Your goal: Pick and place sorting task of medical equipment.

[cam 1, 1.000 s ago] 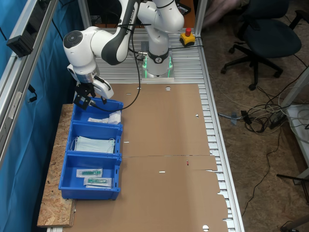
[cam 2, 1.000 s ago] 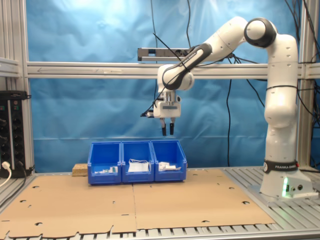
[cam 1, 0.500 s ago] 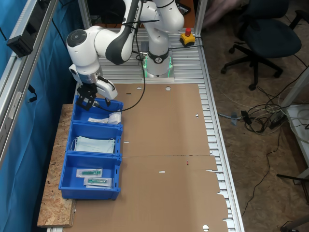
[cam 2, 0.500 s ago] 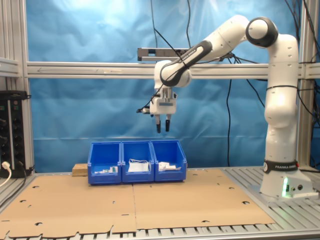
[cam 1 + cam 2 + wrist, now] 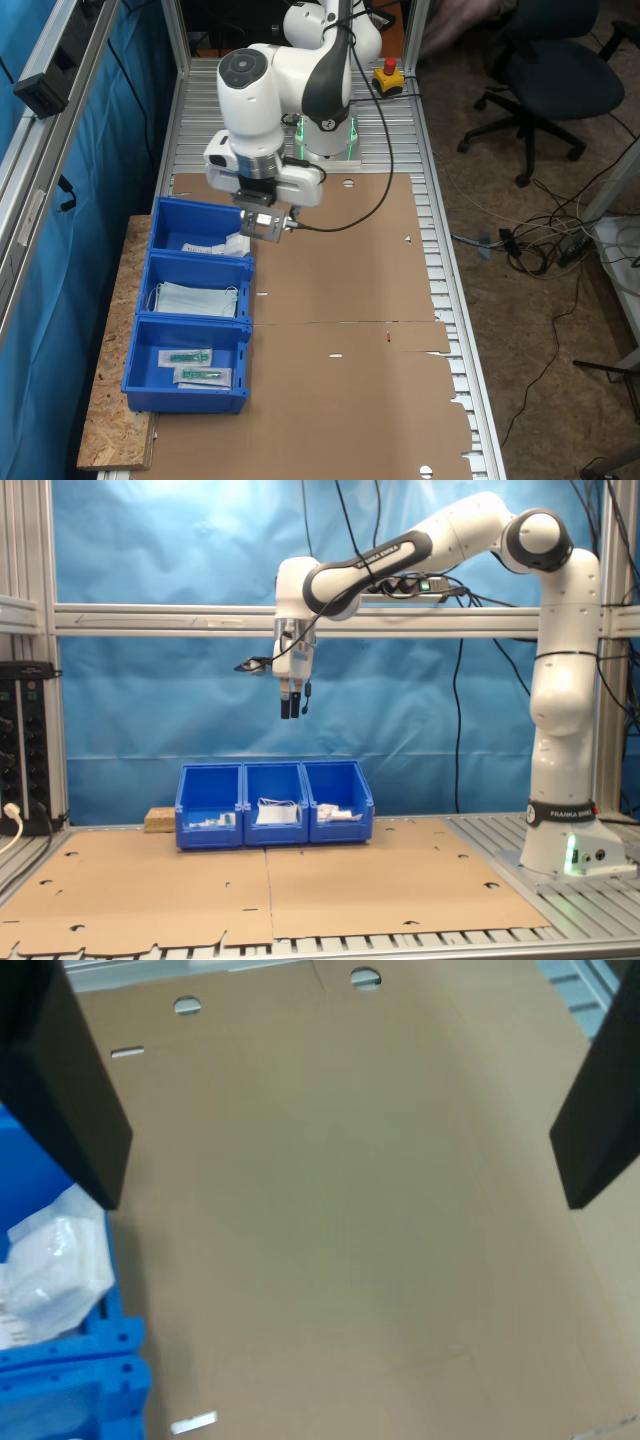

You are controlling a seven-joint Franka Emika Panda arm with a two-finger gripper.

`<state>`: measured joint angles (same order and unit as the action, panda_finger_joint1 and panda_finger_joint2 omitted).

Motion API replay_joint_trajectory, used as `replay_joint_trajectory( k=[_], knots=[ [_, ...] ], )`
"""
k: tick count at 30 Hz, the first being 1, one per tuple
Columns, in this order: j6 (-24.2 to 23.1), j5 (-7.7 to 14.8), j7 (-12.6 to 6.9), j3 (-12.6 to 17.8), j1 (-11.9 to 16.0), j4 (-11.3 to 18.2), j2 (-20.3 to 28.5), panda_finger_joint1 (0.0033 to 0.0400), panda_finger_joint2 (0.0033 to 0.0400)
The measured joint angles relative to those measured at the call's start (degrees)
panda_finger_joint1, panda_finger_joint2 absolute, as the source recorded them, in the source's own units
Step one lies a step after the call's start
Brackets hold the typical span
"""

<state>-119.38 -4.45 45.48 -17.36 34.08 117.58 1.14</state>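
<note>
Hanging high above the cardboard beside the blue bins [image 5: 274, 801], pincer [image 5: 291, 707] spread, empty, pointing down.

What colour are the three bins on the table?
The bins are bright blue, clearest in the first exterior view.

Free room: bare cardboard sheet [image 5: 340, 300], open approach from above.
Obstacles: row of 3 blue bins [image 5: 195, 305] along sheet's edge.

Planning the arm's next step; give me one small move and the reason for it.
Probably pause and search: the end effector hangs open and empty high up beside the blue bins, facing bare cardboard. No loose sachet shows there; white packets already lie in the end bin.
</note>
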Motion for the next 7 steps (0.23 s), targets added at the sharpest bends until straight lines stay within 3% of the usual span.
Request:
replay_joint_trajectory(
  k=[7],
  knots=[
    [8.24,0.00,0.00,-4.18,-3.17,-4.68,0.32,0.0400,0.0400]
  ],
)
